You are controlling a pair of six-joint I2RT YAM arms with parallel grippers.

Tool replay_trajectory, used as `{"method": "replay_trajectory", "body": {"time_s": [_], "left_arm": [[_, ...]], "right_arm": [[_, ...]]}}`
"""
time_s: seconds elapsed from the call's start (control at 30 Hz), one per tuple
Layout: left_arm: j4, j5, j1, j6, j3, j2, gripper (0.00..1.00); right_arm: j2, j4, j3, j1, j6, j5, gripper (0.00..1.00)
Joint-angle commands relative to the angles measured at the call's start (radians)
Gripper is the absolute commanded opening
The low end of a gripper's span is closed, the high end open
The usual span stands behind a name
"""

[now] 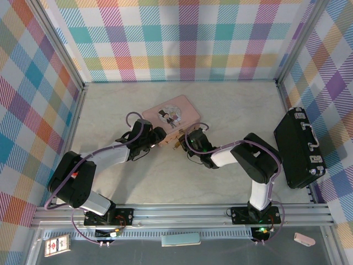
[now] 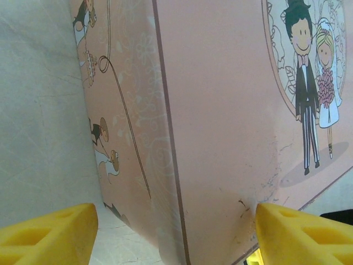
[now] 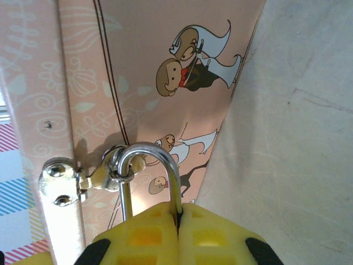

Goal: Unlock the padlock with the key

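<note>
The arms [image 1: 110, 156] are black and white, cables [image 1: 134, 114] purple, hands [image 3: 177, 212] yellow.

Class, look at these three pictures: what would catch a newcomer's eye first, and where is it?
First the pink tin with its cartoon bride and groom, mid-table between both arms. In the right wrist view, the yellow right gripper is shut in front of the silver shackle of the padlock, which hooks through the tin's clasp. A black case sits by the right wall.
</note>
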Motion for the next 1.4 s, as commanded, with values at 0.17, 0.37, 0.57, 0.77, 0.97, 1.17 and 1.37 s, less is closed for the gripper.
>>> {"method": "replay_trajectory", "body": {"time_s": [0.17,0.37,0.57,0.77,0.97,1.17,1.37], "left_arm": [[-0.160,-0.079,0.014,0.038,0.058,0.030,0.75],[-0.109,-0.065,0.041,0.037,0.087,0.048,0.76],[-0.062,0.004,0.048,0.092,0.162,0.132,0.77],[-0.085,0.061,0.050,0.126,0.223,0.235,0.76],[-0.086,0.011,0.049,0.099,0.128,0.236,0.74],[-0.051,-0.003,0.049,0.071,0.040,0.232,0.73],[-0.033,-0.054,0.051,0.039,-0.019,0.178,0.72]], "right_arm": [[-0.046,-0.141,-0.007,-0.058,-0.101,0.037,0.00],[0.009,-0.027,-0.001,-0.066,-0.138,-0.069,0.00],[0.008,-0.035,0.006,-0.064,-0.164,-0.101,0.00],[-0.014,-0.054,0.001,-0.058,-0.183,-0.095,0.00],[-0.019,-0.085,-0.019,-0.088,-0.184,-0.091,0.00],[-0.025,-0.084,-0.004,-0.125,-0.193,-0.110,0.00],[-0.026,-0.090,0.008,-0.139,-0.196,-0.107,0.00]]}}
